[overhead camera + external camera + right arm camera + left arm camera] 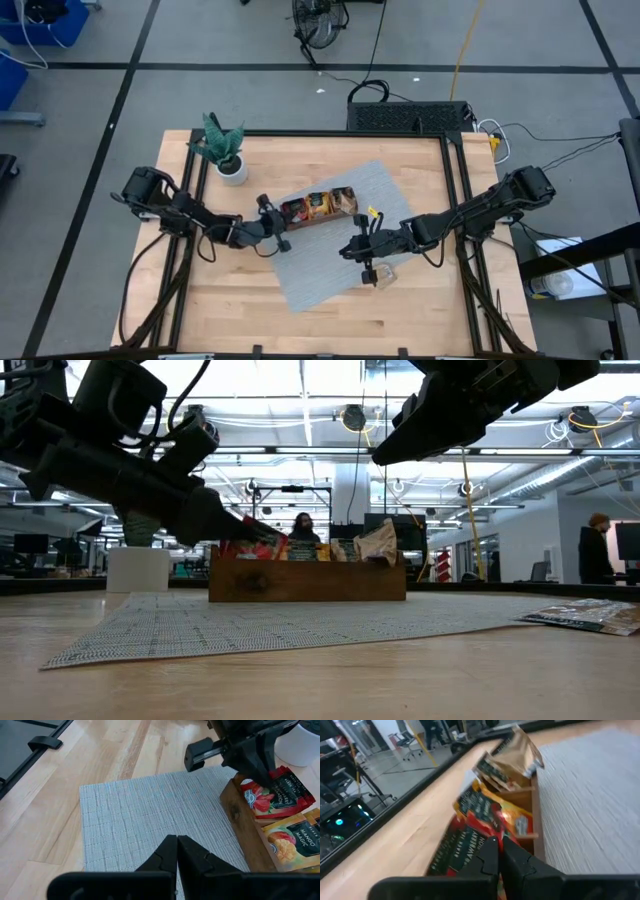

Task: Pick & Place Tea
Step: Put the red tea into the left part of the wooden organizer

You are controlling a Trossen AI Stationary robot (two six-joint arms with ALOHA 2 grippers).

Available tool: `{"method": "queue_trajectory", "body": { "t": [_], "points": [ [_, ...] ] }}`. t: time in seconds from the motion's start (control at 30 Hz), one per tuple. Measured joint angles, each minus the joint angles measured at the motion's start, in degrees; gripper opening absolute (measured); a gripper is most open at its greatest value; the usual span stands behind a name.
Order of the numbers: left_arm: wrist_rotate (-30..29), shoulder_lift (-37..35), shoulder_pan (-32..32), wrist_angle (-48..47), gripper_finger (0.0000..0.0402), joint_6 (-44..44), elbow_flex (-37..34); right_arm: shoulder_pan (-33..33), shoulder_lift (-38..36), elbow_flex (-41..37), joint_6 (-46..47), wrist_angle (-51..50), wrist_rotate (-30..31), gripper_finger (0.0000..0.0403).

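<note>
A brown wooden tray (pixel 320 207) stands on a grey mat (pixel 335 262) with tea sachets upright in its compartments: red ones (pixel 270 795) at its left end, orange-yellow ones (pixel 292 842) in the middle, pale brown ones (pixel 517 750) at the right end. My left gripper (pixel 281 228) is at the tray's left end, shut on a red sachet (pixel 470 847). My right gripper (pixel 364 252) is shut and empty above the mat, near the tray's right end. One pale sachet (pixel 380 273) lies flat at the mat's near right edge, close to it. My left gripper pinches a red sachet by its upper edge (pixel 256 784) between the two fingertips (pixel 492 847). The fingers come slanting down from the table's left side. The sachet stands in the tray's left end compartment among other red ones.
A potted plant (pixel 224 150) in a white pot (pixel 138 570) stands at the far left, behind my left arm. Bare wood lies along the near edge (pixel 330 325). The loose sachet (pixel 590 615) lies flat at the right. People are in the room beyond the table.
</note>
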Motion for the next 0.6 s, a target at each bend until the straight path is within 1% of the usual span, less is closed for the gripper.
{"method": "queue_trajectory", "body": {
  "t": [0.2, 0.4, 0.53, 0.6],
  "points": [
    [-2.2, -0.2, 0.0, 0.5, 0.0077, -2.1, 0.0, 0.0, 0.0, -0.7, 0.0, 0.0, 0.0, 0.0004],
    [-2.4, -0.2, -0.1, 0.8, 0.0141, -2.1, 0.0, 0.0, 0.0, -1.3, 0.0, 0.0, 0.0, 0.0004],
    [-2.6, -0.2, -1.1, 4.4, 0.017, 1.0, 0.0, 0.0, 0.0, -1.3, 0.0, 0.1, 0.0, 0.0004],
    [-4.0, -0.2, -1.8, 6.7, 0.018, 3.6, 0.0, 0.0, 0.0, -1.3, 0.0, 0.1, 0.0, 0.0004]
  ]
}}
